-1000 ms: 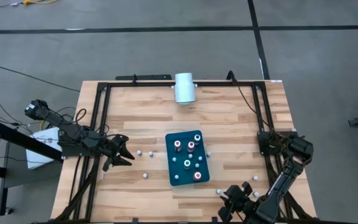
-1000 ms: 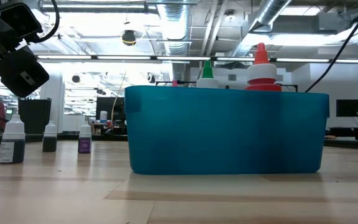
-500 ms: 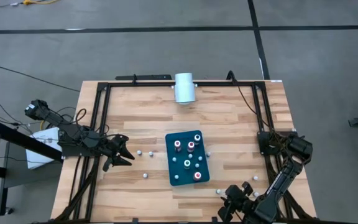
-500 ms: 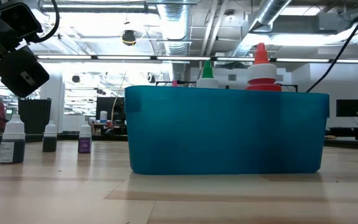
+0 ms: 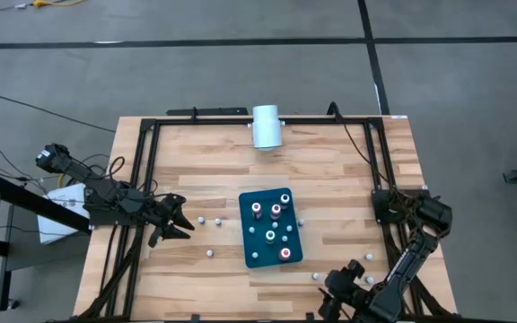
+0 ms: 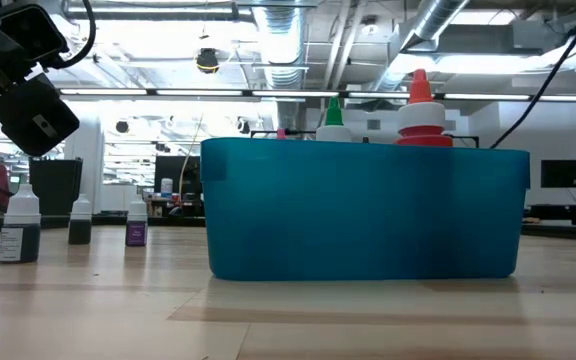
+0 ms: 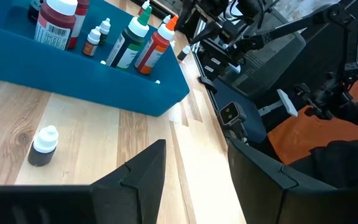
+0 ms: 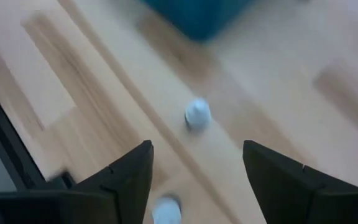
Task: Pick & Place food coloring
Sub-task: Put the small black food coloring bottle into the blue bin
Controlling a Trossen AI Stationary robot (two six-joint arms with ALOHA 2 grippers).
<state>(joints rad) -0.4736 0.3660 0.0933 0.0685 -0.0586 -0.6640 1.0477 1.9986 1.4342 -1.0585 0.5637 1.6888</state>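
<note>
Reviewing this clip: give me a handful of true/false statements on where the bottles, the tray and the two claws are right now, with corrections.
1. The teal tray holds several bottles with red or green tops. True.
2. The right claw is shut on a bottle. False: its fingers stand apart with nothing between them; a white-capped bottle stands on the wood ahead of it.
3. The left claw hangs over the tray. False: it is left of the tray, over bare table, open and empty.
4. Small bottles stand loose on the table outside the tray. True: some left of it, such as one, and some near the right claw.
5. The white cylinder is inside the tray. False: it is at the table's far edge, apart from the tray.
</note>
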